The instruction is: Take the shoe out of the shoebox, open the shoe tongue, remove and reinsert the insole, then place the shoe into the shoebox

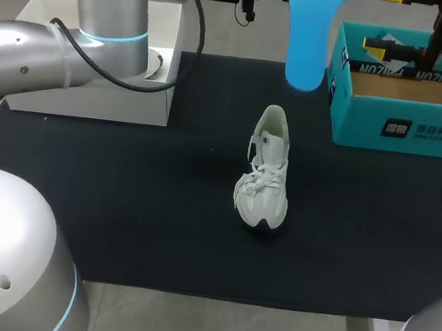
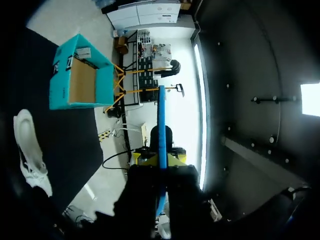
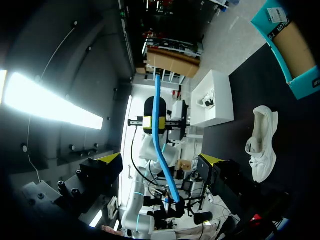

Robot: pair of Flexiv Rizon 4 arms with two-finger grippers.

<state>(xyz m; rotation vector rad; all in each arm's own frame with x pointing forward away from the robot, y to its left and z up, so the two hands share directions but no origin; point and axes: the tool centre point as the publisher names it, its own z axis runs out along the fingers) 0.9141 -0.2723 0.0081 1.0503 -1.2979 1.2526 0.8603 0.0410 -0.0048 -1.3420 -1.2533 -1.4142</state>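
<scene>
- Nearest to you, the white shoe (image 1: 265, 175) stands upright on its sole in the middle of the black mat (image 1: 120, 201) that covers the worktop. Its toe points toward your side and its heel toward the far edge. The laces lie loose over the tongue, and nothing touches the shoe.
- Further back on your left, a white box (image 1: 95, 77) sits on the far left corner of the mat, partly behind the left arm.
- Further back on your right, the teal shoebox (image 1: 406, 99) stands open, and you can see its brown inside. It is well apart from the shoe.
- The right gripper (image 3: 161, 160) hangs over the shoebox's far side. Its fingers (image 3: 111, 159) stand wide apart and grip nothing.
- Farthest, the left gripper (image 2: 161, 161) comes in from the far left and holds the blue insole (image 1: 309, 35) in the air. Its fingers are clamped on the middle part of the insole, which sticks out on both sides of the yellow tips.
- In the head view the insole hangs beyond the shoe's heel, just beside the shoebox's left wall.
- In the right wrist view the insole appears ahead of the open fingers. It seems not to touch them, but you cannot be sure from this angle.
</scene>
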